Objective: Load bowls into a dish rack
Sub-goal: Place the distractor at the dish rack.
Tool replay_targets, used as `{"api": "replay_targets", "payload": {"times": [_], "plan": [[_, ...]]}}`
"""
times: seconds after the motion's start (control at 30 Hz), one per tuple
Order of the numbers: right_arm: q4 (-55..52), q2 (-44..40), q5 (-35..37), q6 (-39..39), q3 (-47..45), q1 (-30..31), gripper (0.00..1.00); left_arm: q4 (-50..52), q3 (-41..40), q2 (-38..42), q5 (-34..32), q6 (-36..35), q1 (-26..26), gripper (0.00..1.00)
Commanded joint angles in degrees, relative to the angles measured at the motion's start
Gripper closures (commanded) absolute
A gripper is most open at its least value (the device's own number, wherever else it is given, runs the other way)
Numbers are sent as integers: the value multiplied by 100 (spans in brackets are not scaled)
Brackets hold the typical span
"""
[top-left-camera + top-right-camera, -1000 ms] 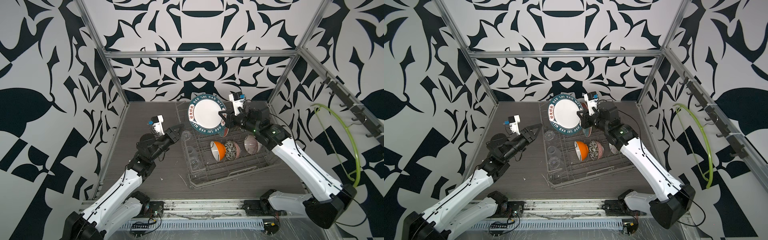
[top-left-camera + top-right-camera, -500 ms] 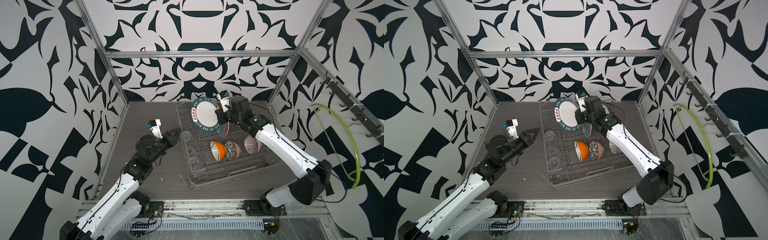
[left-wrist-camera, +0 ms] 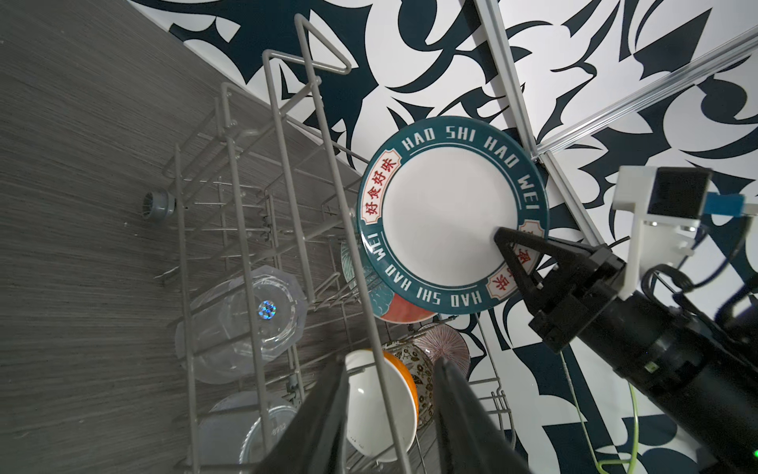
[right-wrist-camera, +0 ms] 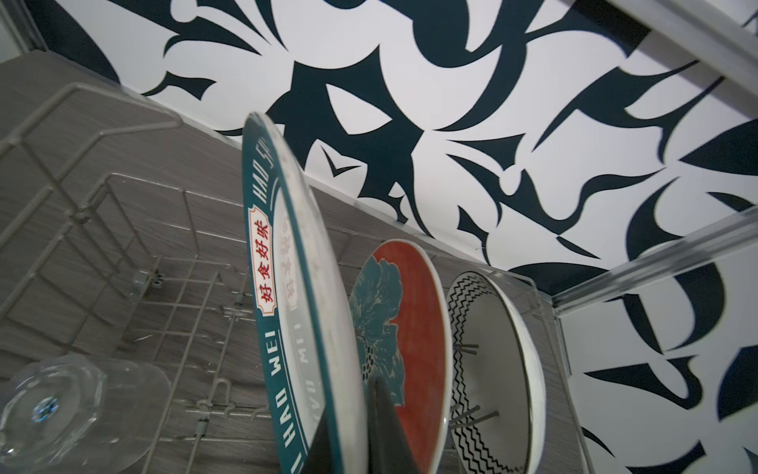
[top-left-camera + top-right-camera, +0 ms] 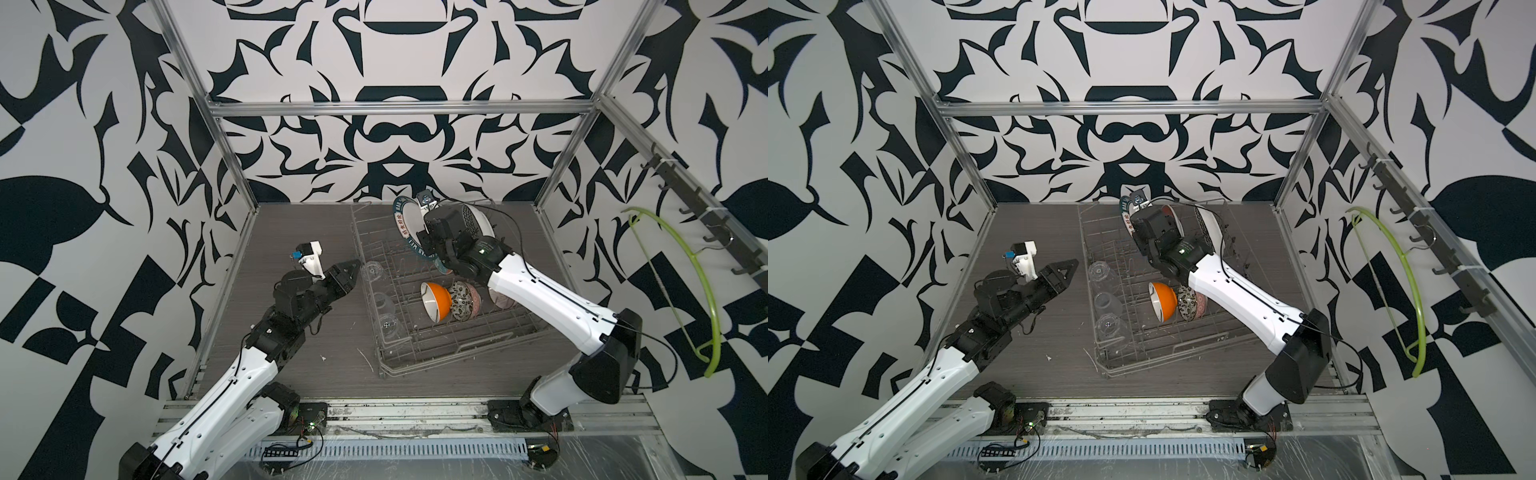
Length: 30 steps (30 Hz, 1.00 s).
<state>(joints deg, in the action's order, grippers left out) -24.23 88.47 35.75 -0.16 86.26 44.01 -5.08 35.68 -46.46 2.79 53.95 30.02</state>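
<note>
Teal-rimmed plate point(image 3: 447, 230) clamped upright in right gripper point(image 3: 502, 240) over far end of dish rack point(image 5: 457, 347), just beside flower plate point(image 4: 404, 312). Could have clipped it, or missed tines and toppled. Half-parted, empty left gripper point(image 5: 355, 265) off rack's left side. Racked toward right side, under forearm: orange bowl point(image 5: 437, 300), floral bowl point(image 5: 464, 305), striped bowl point(image 3: 445, 349).

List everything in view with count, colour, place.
dish rack: 1, grey wire, table's right half
orange bowl: 1, orange, rack middle
floral bowl: 1, black-and-white, beside orange bowl
striped bowl: 1, pinkish, beside floral bowl
teal-rimmed plate: 1, teal and white, rack's far end, gripped
flower plate: 1, red-and-teal, beside it
zigzag dish: 1, black-and-white, beside flower plate
glasses: 3, clear, rack's left side
table: 1, grey wood-grain
hanger: 1, green, right wall
left gripper: 1, black, open, beside rack
right gripper: 1, black, shut on teal-rimmed plate
</note>
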Motion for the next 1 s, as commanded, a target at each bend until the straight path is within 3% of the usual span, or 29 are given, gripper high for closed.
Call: {"api": "replay_targets", "payload": {"times": [0.0, 0.33, 0.97], "plan": [[326, -148, 992, 259, 225, 103, 100, -46, 212, 4, 75, -78, -5, 60], [340, 146, 1564, 807, -12, 281, 100, -10, 211, 184, 207, 11, -5, 59], [245, 677, 1420, 1085, -115, 292, 100, 148, 199, 344, 106, -69, -5, 57]]}}
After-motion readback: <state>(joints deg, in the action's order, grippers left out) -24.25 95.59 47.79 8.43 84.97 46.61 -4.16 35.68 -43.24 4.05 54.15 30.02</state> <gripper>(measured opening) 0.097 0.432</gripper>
